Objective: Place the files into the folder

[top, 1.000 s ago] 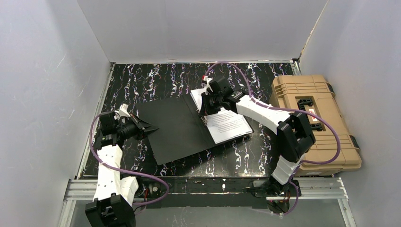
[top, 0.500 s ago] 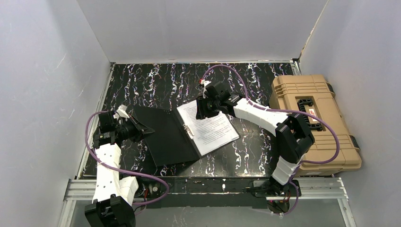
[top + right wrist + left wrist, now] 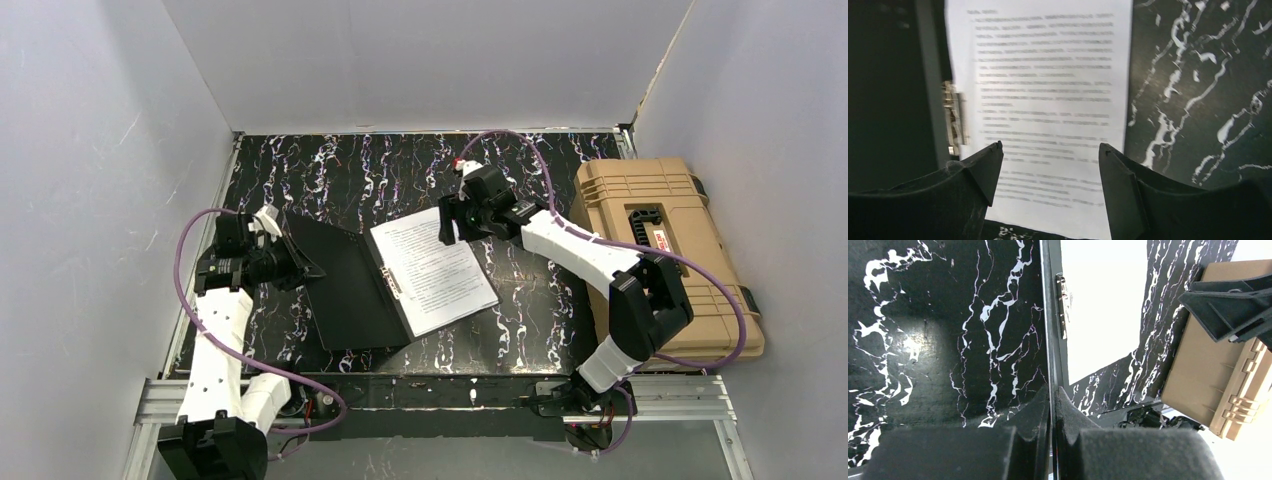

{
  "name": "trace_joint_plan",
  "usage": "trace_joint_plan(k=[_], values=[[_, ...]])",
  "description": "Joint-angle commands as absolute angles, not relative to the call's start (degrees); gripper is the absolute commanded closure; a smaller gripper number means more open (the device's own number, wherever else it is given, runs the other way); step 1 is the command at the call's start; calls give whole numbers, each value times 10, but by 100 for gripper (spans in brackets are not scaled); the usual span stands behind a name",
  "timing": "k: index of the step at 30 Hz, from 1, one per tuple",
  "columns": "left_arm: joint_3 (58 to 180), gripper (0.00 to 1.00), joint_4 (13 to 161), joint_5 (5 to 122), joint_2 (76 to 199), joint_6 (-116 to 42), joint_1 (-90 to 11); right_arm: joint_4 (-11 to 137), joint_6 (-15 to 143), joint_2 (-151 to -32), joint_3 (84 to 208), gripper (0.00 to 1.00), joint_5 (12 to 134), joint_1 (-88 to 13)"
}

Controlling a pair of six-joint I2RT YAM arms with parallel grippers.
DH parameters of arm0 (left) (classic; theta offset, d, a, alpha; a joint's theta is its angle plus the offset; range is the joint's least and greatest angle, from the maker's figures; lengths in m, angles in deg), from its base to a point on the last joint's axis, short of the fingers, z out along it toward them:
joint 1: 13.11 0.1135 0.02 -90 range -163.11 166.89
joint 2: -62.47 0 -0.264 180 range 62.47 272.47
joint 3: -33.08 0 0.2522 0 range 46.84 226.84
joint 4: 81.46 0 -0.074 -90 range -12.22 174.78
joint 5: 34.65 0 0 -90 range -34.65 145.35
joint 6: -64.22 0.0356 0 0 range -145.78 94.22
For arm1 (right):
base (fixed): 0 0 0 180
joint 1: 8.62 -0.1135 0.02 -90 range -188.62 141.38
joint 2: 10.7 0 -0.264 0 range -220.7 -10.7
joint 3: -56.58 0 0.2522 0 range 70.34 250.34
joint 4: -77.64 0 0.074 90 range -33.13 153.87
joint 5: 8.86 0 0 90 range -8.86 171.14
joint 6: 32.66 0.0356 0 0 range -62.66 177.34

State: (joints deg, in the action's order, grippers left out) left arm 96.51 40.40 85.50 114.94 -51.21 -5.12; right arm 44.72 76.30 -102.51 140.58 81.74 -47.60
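Observation:
The folder [image 3: 345,290] lies open on the marbled table, black inside up. The files [image 3: 435,272], white printed sheets, rest on its right half beside the metal clip [image 3: 392,280]. My left gripper [image 3: 300,267] is shut on the outer edge of the folder's left cover; in the left wrist view the thin cover [image 3: 1051,340] runs edge-on between the closed left gripper [image 3: 1052,396]. My right gripper [image 3: 447,222] hovers open over the far end of the files. In the right wrist view the right gripper [image 3: 1050,152] frames the files [image 3: 1048,85] without touching them, with the clip [image 3: 954,120] to the left.
A bulky tan case [image 3: 660,250] with a black handle stands at the right edge of the table, close to the right arm's elbow. White walls enclose the table on three sides. The case [image 3: 1218,370] also shows in the left wrist view.
The folder with the files has slid left as my left gripper pulled its cover. My right gripper has opened, let go of the files and drawn back slightly to the right.

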Motion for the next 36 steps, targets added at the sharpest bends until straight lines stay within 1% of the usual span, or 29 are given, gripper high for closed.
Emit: trace_joint_plan(k=[1,3,9,21,36], values=[[1022,100,358,819,1159,-478,-71,457,737,-1004,1370,20,844,-456],[1042,100,344,802,1168,-470,-82,459,745,-1001,1353,16,839,-444],[1088,100,319,775,1199,-454,-112,491,761,-998,1294,15,753,-406],[1164,100,287,737,1256,-437,-156,566,821,-1027,1220,17,674,-404],[1204,100,283,719,1296,-443,-193,665,890,-1048,1141,19,641,-426]])
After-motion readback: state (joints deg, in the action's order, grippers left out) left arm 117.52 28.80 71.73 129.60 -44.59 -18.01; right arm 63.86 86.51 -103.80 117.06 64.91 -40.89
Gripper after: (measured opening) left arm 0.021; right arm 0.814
